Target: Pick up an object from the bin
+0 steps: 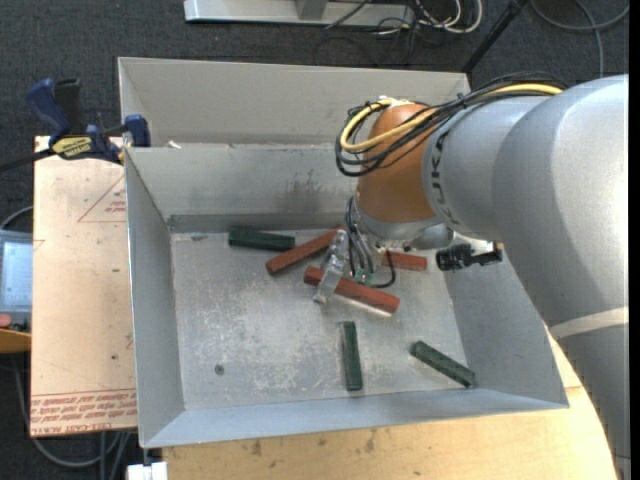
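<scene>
Six bars are counted in the grey bin [240, 338]: three red-brown and three dark green. The gripper [333, 273] is seen low at the 9 o'clock end of the middle red-brown bar [370, 296], near the floor's centre. Whether it is open or closed on that bar cannot be told.

From the gripper:
- a second red-brown bar [300, 254] lies at 10 o'clock
- a third red-brown bar [408, 261], partly hidden by the wrist, lies at 3 o'clock
- green bars are found far out at 10 o'clock [262, 238], at 6 o'clock [351, 355] and at 4 o'clock [442, 364]

The arm [540, 198] is brought in from 3 o'clock, its orange-covered wrist [395, 168] pointed downward.

Arm [520, 168] extended from right, pincer [332, 273] low, pointing down.
</scene>
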Tool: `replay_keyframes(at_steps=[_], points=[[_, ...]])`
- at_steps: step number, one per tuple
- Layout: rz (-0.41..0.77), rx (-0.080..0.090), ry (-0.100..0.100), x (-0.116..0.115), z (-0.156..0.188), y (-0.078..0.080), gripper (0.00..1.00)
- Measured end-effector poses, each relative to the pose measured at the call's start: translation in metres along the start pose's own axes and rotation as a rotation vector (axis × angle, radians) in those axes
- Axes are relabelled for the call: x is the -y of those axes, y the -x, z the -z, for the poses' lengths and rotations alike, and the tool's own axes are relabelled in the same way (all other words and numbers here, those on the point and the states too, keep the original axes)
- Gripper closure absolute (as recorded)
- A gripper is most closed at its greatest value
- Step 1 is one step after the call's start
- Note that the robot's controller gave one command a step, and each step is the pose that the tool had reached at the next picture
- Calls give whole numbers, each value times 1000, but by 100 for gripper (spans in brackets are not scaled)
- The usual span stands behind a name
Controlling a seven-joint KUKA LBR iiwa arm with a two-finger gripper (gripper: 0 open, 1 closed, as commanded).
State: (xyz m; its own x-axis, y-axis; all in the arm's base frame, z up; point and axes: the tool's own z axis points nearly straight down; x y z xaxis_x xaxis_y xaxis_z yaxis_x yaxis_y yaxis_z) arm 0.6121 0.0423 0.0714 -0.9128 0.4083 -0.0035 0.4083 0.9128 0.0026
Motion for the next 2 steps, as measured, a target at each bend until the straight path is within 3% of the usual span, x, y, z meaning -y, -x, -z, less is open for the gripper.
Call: replay_keyframes(at_steps=[1,2], points=[[15,-4,1,-35,36,-53,100],[-10,8,4,-54,137,-12,100]])
